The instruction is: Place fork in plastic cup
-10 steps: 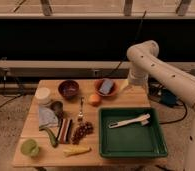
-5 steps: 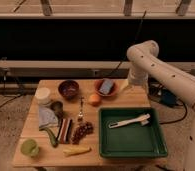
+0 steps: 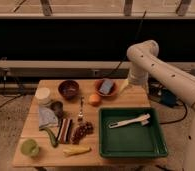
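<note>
As far as the view shows, change: none over the last second; arm and tabletop items sit exactly as before.
gripper: two-finger gripper (image 3: 126, 87) on the white arm hangs at the back right corner of the wooden table (image 3: 141, 98), jaws apart, holding nothing.
fork: slim silvery metal fork (image 3: 81, 107) lies flat mid-left, between round orange (image 3: 94, 99) and dark grape bunch (image 3: 82, 131), well apart from the gripper.
cup: small yellow-green translucent plastic cup (image 3: 29, 147) upright at front left corner.
meaning: likely no progress yet; reaching for the fork comes next.
</note>
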You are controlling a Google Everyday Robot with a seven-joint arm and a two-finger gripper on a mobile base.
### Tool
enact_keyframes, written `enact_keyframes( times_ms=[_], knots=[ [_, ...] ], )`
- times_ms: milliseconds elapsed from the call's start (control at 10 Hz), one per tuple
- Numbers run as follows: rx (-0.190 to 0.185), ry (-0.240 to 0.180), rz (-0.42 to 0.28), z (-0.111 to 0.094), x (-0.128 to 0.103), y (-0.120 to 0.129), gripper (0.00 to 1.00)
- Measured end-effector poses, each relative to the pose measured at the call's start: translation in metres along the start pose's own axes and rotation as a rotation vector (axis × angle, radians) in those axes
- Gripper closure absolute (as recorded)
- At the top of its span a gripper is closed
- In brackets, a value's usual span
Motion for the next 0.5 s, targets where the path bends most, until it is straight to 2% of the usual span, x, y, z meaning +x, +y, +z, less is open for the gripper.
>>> enact_keyframes(
  times_ms=[200,500],
  knots=[
    [0.008,-0.015,-0.034,0.005,-0.004,-0.022,0.2],
    [0.021,-0.043,-0.103,0.013,-0.015,-0.093,0.2]
  ],
)
